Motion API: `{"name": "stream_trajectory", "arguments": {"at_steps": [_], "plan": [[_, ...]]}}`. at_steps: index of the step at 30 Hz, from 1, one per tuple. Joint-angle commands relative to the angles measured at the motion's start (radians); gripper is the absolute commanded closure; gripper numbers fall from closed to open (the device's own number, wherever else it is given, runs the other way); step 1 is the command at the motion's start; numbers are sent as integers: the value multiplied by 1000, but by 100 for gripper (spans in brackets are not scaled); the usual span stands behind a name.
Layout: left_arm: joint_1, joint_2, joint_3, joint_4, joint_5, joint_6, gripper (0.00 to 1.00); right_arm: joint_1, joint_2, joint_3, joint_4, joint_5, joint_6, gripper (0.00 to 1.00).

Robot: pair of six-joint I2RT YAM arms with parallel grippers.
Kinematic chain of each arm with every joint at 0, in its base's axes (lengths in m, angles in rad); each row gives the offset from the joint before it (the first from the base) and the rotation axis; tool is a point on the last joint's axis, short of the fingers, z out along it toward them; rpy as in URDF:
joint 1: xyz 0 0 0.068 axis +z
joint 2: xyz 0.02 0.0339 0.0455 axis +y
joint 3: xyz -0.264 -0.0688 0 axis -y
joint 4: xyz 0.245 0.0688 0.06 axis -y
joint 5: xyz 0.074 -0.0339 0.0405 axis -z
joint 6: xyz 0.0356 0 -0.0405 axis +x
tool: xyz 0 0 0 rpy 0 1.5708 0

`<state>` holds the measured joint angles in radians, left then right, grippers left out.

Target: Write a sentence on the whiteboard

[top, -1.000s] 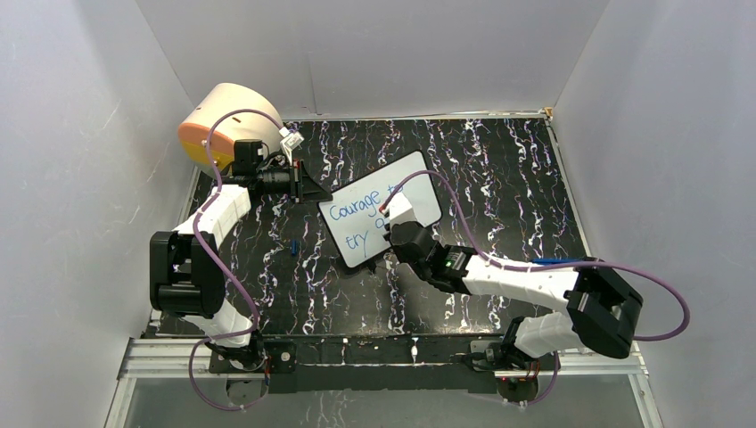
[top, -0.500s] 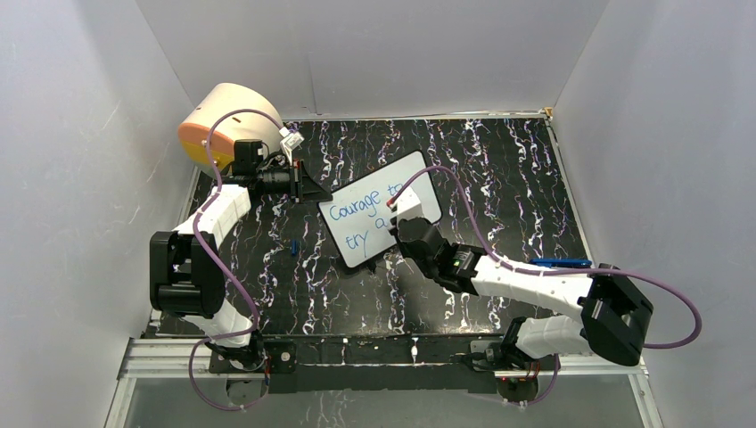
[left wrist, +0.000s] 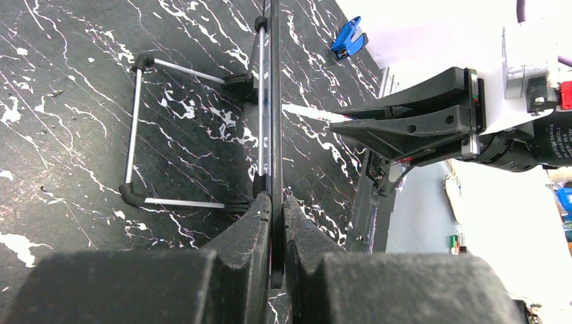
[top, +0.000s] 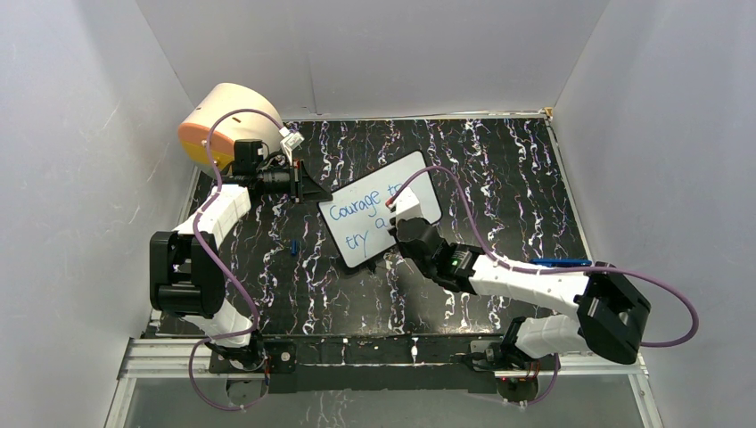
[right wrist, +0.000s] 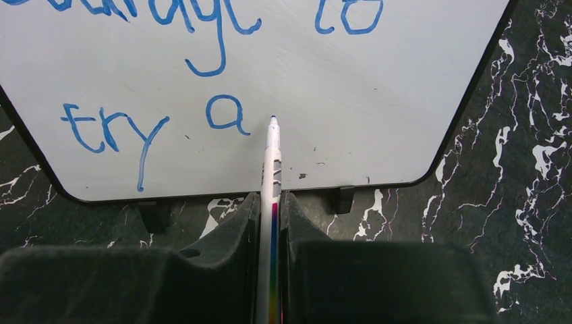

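While the left gripper (left wrist: 272, 202) clamps the whiteboard's (right wrist: 405, 81) edge, right gripper (right wrist: 270, 202) pinching the marker (right wrist: 272, 154), tip straight ahead, just past the sentence's (right wrist: 219, 67) last "a".

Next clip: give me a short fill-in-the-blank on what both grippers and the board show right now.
1. The right gripper is shut on a ___ whose tip sits just right of the letter "a".
2. The left gripper is shut on the thin edge of the ___.
3. The sentence currently reads "Courage to ___ a".
4. Its ink is ___.
Missing words: marker; whiteboard; try; blue.
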<state>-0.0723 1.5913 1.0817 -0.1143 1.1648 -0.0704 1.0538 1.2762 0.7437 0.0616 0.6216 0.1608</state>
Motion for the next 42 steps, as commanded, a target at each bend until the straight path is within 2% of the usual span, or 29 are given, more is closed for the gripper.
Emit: {"name": "stream_trajectory", "arguments": {"at_steps": [1, 42], "plan": [[-9, 36, -9, -68, -108, 50, 100, -5, 14, 32, 58, 13, 7, 100], [-9, 43, -9, -70, -105, 50, 100, -17, 63, 55, 154, -18, -20, 100]]}}
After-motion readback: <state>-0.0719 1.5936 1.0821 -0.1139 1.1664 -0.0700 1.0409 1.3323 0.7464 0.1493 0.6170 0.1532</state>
